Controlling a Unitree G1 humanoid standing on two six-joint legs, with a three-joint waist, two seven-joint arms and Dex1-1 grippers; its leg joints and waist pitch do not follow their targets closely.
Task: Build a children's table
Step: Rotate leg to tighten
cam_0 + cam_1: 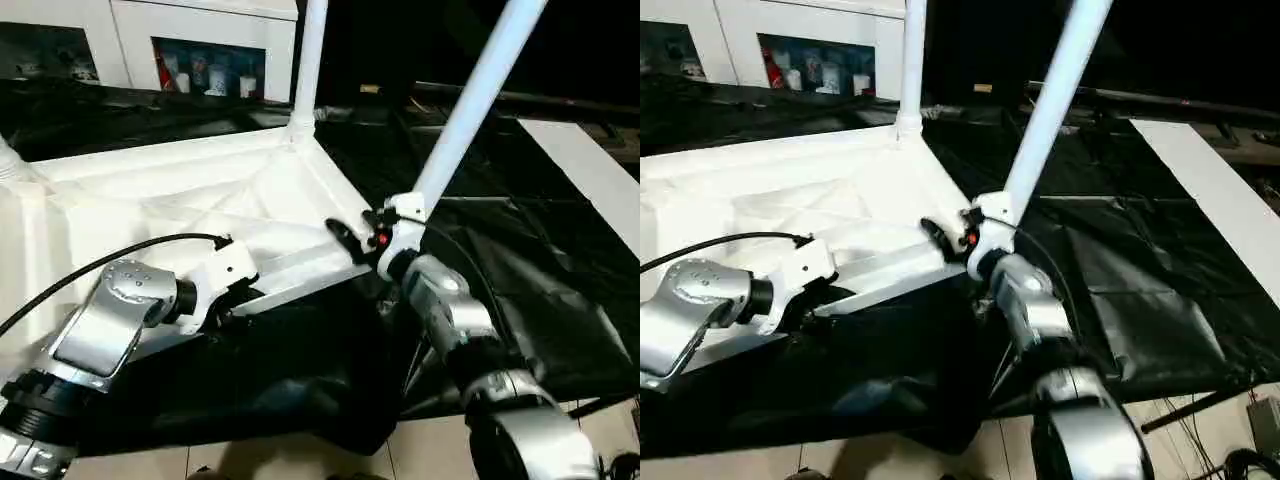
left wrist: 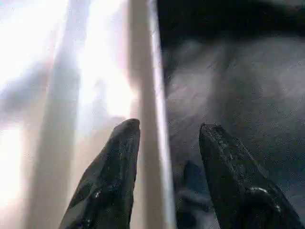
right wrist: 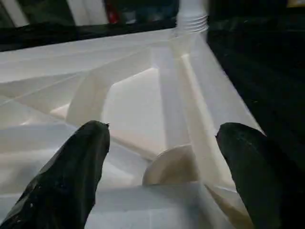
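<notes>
Table top [image 1: 200, 190] lies underside-up on the black sheet [image 1: 1140, 290], legs upright in its corner sockets — left gripper [image 2: 167, 138] parted astride its near rim, right gripper [image 3: 162, 138] spread wide, empty, above the near-right corner.

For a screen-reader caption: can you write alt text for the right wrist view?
The right end effector, open, hovers over the ribbed underside of the white table top, its two black fingers spread either side of a round corner socket. A white leg stands in the far corner.
</notes>
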